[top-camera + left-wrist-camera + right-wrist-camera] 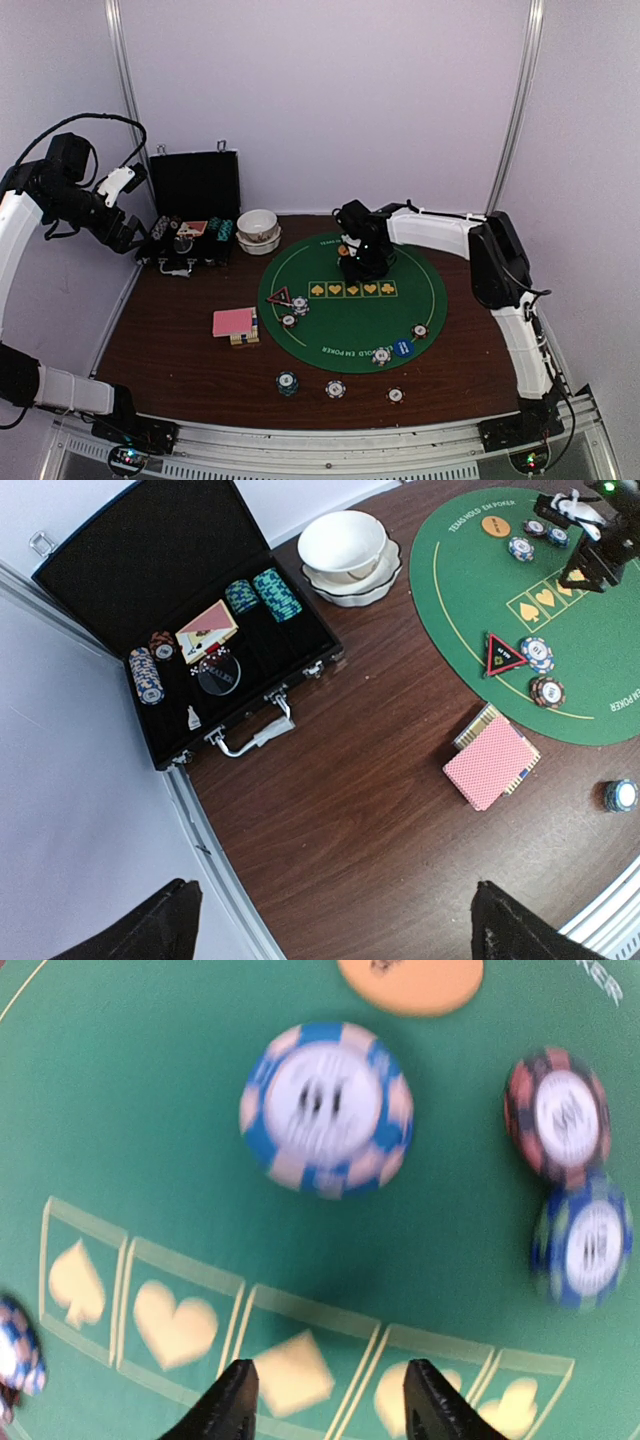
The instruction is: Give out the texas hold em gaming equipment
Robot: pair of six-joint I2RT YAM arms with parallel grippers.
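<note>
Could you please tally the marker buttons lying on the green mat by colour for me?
Orange button: 1
Blue button: 1
Red triangle button: 1
Total: 3

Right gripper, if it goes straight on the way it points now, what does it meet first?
Probably the green mat at the diamond mark; the blue-white chip lies further on; depth is unclear.
</note>
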